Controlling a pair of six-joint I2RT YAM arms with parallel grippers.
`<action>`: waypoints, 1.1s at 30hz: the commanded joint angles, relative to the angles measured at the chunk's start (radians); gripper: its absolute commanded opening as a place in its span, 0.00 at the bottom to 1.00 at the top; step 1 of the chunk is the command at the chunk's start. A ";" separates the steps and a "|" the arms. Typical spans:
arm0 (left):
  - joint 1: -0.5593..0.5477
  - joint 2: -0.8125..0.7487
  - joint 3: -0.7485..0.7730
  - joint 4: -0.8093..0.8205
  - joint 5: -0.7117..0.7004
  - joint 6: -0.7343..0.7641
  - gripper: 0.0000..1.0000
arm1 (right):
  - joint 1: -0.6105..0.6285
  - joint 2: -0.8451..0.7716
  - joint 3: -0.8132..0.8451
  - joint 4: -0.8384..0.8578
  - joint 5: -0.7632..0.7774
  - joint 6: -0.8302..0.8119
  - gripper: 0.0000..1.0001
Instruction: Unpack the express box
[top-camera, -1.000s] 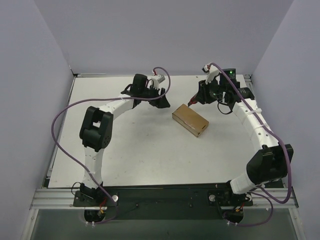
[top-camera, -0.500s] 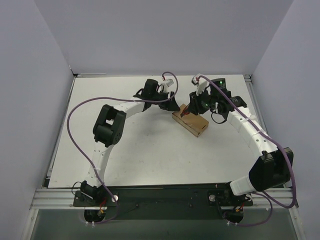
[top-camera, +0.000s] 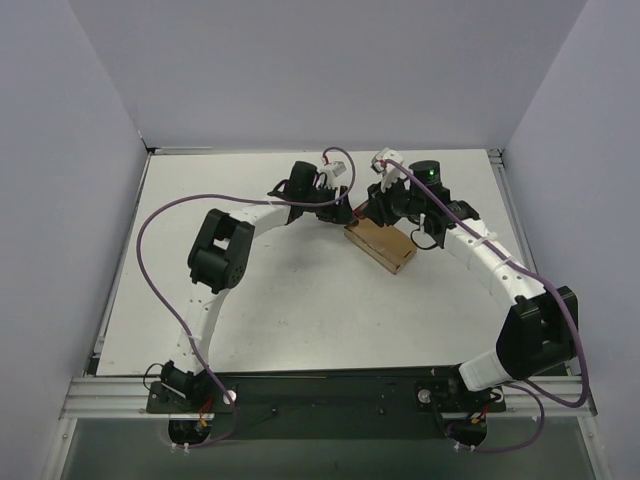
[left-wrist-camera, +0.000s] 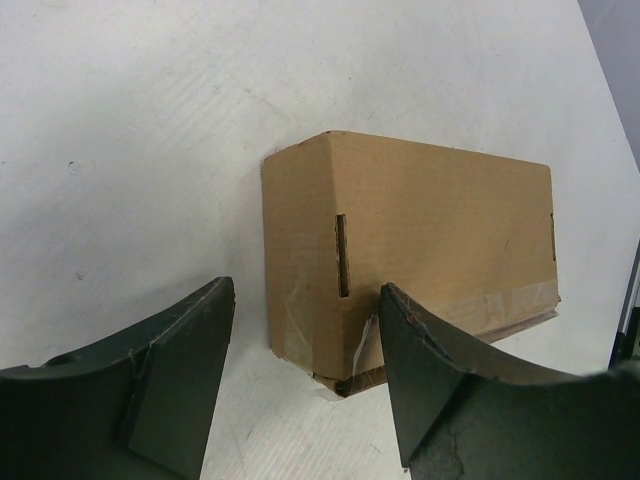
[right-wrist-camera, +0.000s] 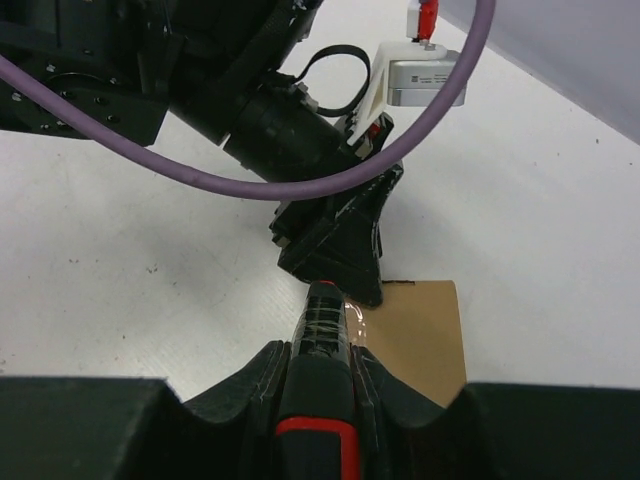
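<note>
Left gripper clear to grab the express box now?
Probably yes: left gripper open, express box end just ahead, nothing between. The knife in the right gripper sits close by, though.

A white table (top-camera: 300, 300) sits boxed in by plain lavender-grey walls (top-camera: 330, 70) under even light.
</note>
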 joint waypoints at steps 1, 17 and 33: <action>0.001 0.001 -0.003 0.009 -0.023 -0.019 0.69 | 0.031 0.015 -0.045 0.157 -0.022 -0.030 0.00; 0.000 -0.002 -0.025 0.010 -0.022 -0.047 0.66 | 0.068 -0.017 -0.063 0.145 -0.051 -0.128 0.00; 0.055 -0.186 -0.198 0.044 0.078 -0.116 0.61 | -0.036 -0.121 -0.071 0.106 0.152 -0.013 0.00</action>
